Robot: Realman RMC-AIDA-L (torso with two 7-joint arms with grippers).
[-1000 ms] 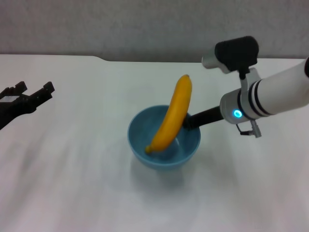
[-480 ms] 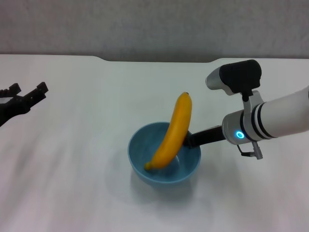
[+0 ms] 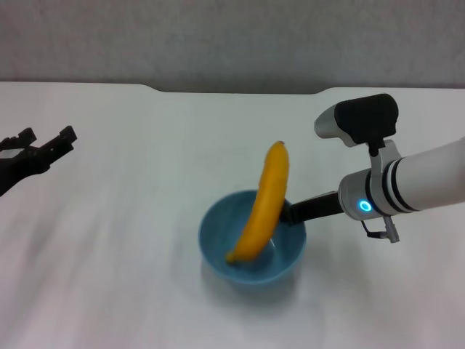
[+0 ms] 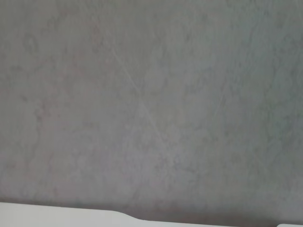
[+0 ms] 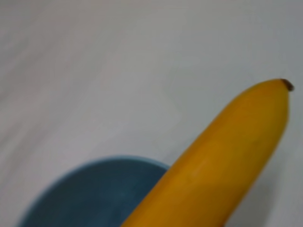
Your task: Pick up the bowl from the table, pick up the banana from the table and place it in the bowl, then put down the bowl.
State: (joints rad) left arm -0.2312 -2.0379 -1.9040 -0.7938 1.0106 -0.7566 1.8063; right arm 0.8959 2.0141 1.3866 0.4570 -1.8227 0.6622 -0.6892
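Observation:
The light blue bowl (image 3: 285, 254) is near the middle of the white table (image 3: 123, 240), with a close shadow under it. I cannot tell whether it touches the table. The yellow banana (image 3: 263, 207) stands steeply in the bowl, its lower end inside and its upper end leaning over the far-right rim. My right gripper (image 3: 292, 212) is shut on the bowl's right rim, with its tips partly hidden behind the banana. The right wrist view shows the banana (image 5: 222, 161) over the bowl (image 5: 94, 194). My left gripper (image 3: 45, 142) is open and empty at the far left.
The table's far edge has a shallow notch (image 3: 240, 90) below a grey wall. The left wrist view shows only that wall and a strip of the table edge (image 4: 47, 215).
My right gripper has moved toward the near side and a little right, taking the bowl and banana with it and lowering them. The left gripper has shifted only slightly.

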